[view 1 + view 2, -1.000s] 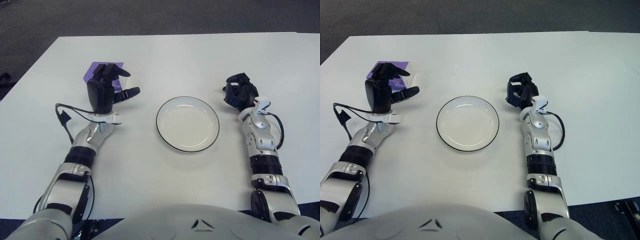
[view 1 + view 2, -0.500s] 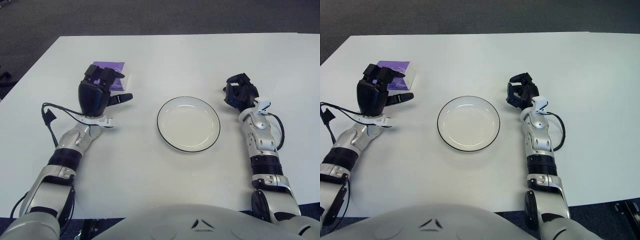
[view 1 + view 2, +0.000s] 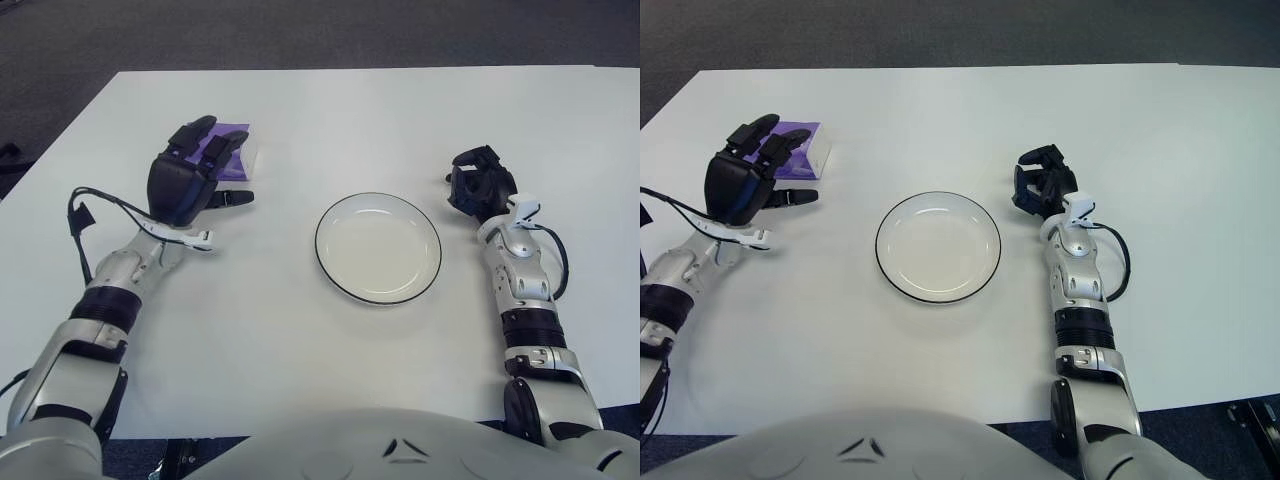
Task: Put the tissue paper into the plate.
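The tissue paper (image 3: 234,152), a purple packet with a pale right-hand edge, lies flat on the white desk (image 3: 330,120) toward the robot's left and farther from the robot than the plate. Only part of it shows: the left hand (image 3: 185,180) is in front of its near left part, with two dark fingers (image 3: 222,147) stretched out over the purple top and the thumb pointing right, just this side of the packet's near edge. The fingers are spread wide and close on nothing. Whether they touch the packet cannot be told.

The packet's right side and far side are uncovered, with bare desk beyond them. It sits well in from the desk's left edge, which runs on a slant toward the dark floor.

The plate (image 3: 378,248), round and white with a thin dark rim, sits near the middle of the desk, nothing in it. It is well apart from the packet, to the packet's right and nearer the robot, and the stretch of desk between them is bare.

The right hand (image 3: 478,184) rests on the desk just right of the plate, near its upper right rim but not touching it. Its dark fingers are curled in and hold nothing. Past it, the desk runs open to the right edge and to the far edge.
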`<act>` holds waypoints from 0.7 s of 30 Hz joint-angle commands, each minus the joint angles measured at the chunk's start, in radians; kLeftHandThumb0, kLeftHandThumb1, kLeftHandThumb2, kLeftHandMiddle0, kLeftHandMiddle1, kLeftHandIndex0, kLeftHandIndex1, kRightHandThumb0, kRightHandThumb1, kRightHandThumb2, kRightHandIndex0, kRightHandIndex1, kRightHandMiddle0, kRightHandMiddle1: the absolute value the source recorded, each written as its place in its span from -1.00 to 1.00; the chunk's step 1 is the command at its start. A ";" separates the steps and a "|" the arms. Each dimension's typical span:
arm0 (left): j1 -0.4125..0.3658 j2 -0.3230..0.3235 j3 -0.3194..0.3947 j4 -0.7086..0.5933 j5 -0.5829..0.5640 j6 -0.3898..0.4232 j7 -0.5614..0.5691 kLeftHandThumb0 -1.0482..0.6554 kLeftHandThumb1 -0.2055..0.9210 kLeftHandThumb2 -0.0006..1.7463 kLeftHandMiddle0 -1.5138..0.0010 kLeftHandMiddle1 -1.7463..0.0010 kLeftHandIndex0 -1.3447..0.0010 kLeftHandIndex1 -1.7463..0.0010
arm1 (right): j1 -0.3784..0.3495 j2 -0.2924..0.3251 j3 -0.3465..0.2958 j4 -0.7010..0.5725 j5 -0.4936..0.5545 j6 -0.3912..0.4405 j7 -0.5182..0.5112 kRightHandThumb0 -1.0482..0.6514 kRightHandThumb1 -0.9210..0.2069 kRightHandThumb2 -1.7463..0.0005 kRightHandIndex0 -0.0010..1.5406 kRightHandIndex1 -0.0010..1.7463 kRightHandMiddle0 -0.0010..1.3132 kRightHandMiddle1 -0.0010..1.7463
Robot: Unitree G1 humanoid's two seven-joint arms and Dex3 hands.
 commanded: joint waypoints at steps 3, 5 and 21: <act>-0.058 0.030 -0.020 0.054 -0.011 -0.014 -0.030 -0.72 1.00 -0.74 0.39 1.00 0.38 0.69 | 0.081 0.041 0.020 0.076 -0.012 0.026 0.003 0.23 -0.36 -0.15 -0.42 0.91 -0.61 1.00; -0.073 0.035 -0.025 0.072 -0.011 -0.017 -0.033 -0.74 1.00 -0.73 0.40 1.00 0.38 0.72 | 0.081 0.041 0.021 0.078 -0.013 0.023 0.003 0.23 -0.36 -0.15 -0.42 0.92 -0.61 1.00; -0.178 0.064 -0.080 0.184 -0.002 -0.026 -0.072 -0.85 1.00 -0.62 0.58 1.00 0.52 0.91 | 0.084 0.038 0.028 0.077 -0.013 0.019 0.003 0.23 -0.36 -0.16 -0.42 0.92 -0.61 1.00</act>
